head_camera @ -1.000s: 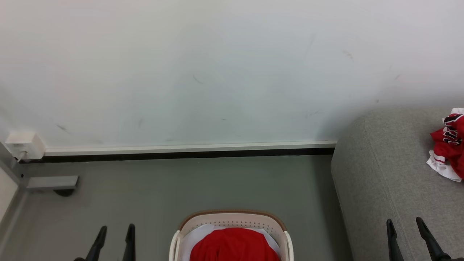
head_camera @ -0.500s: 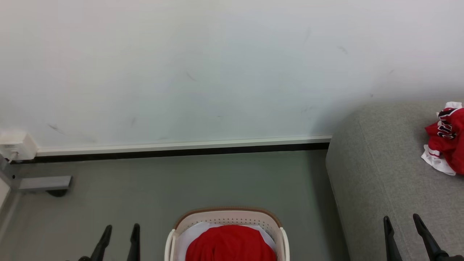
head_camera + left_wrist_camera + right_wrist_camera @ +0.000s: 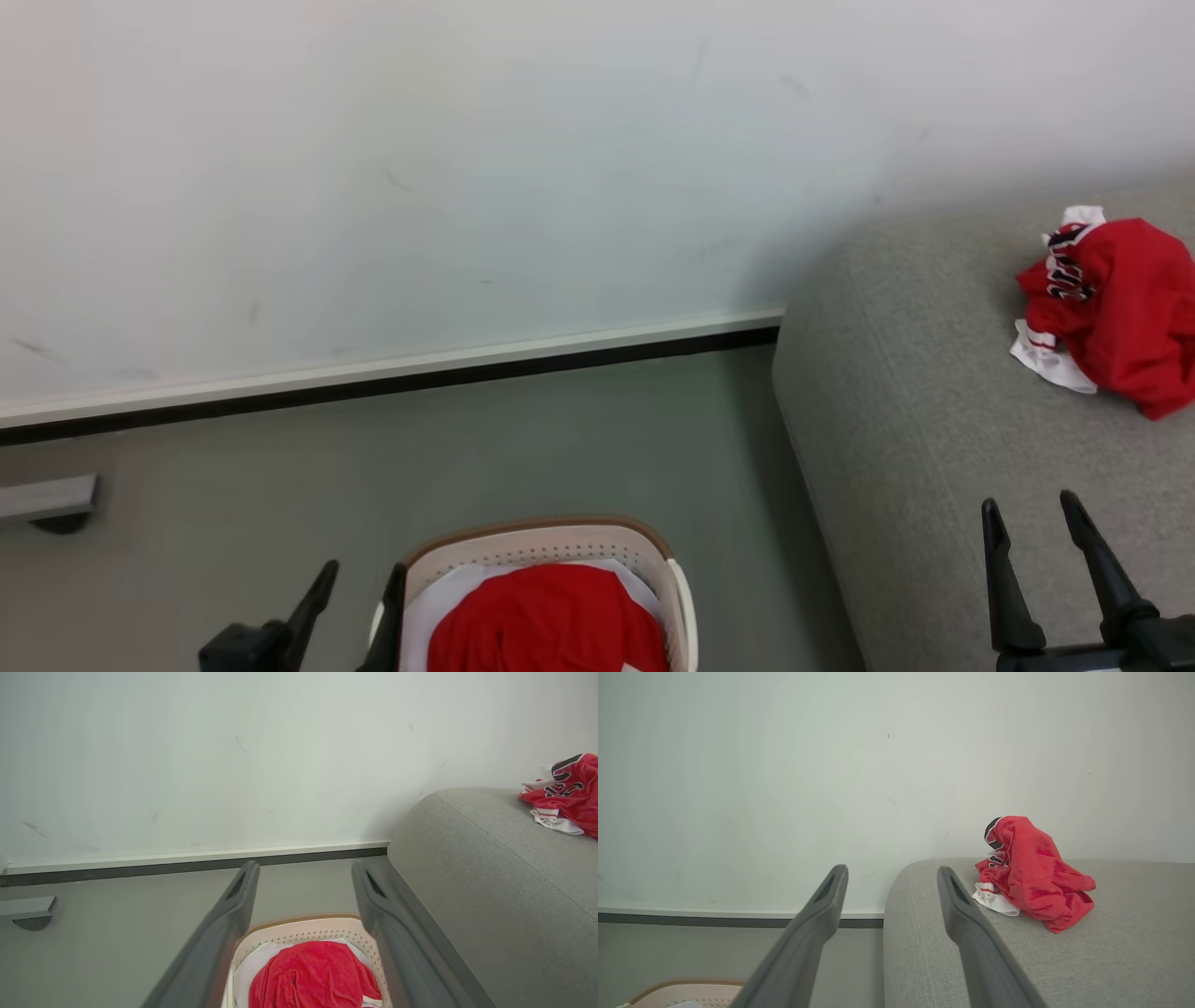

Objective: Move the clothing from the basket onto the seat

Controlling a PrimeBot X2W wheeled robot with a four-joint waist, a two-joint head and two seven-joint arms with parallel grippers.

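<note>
closer together than a moment ago: left pincer and oval white plastic laundry basket with little holes and a brown rim band, one dark finger now across the basket's left edge in the head view. also a turn of the head camera, with the whole picture slid over. left pincer open, nothing between its fingers. right pincer open as well, empty, shown against big light grey woven-fabric seat with round edges. inside the basket, down on the grey floor, soft bright red garment with white cloth under it. on the seat, near the white wall, another crumpled red garment with white trim and black-and-white number, well apart from both pincers.
</note>
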